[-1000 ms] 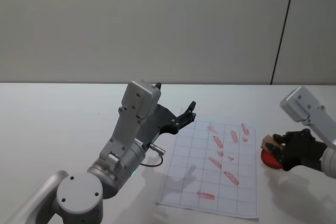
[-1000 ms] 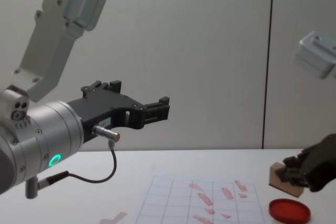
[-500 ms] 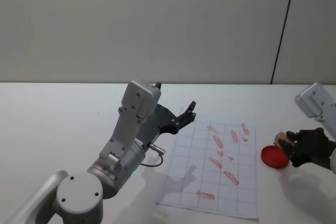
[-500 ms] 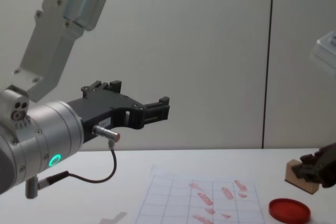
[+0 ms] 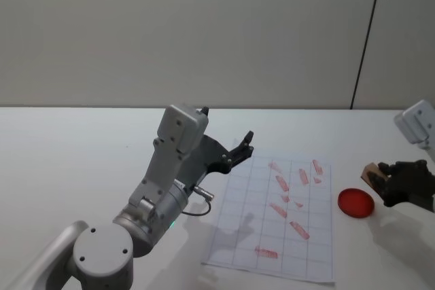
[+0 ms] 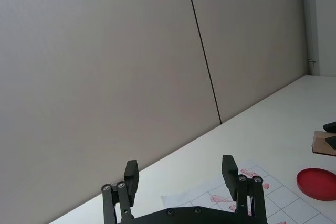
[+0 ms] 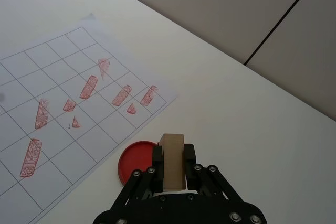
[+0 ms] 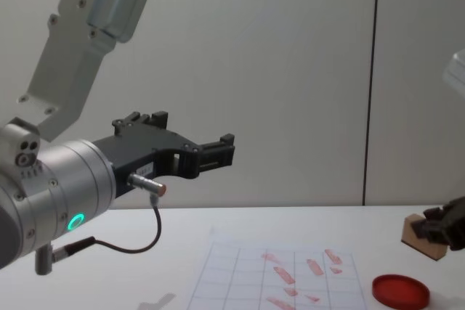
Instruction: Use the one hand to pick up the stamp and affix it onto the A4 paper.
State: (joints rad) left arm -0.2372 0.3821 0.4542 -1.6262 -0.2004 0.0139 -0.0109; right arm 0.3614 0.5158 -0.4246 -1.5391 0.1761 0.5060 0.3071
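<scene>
White table, right hand jaws gripping stamp beside ink pad, left gripper jaws open

Bare white tabletop lies open across the 9 o'clock side and beyond the white gridded A4 paper. The raised black left gripper, fingers spread, hangs over the sheet's 10 o'clock corner. A flat round red ink pad sits just beside its 3 o'clock edge.
</scene>
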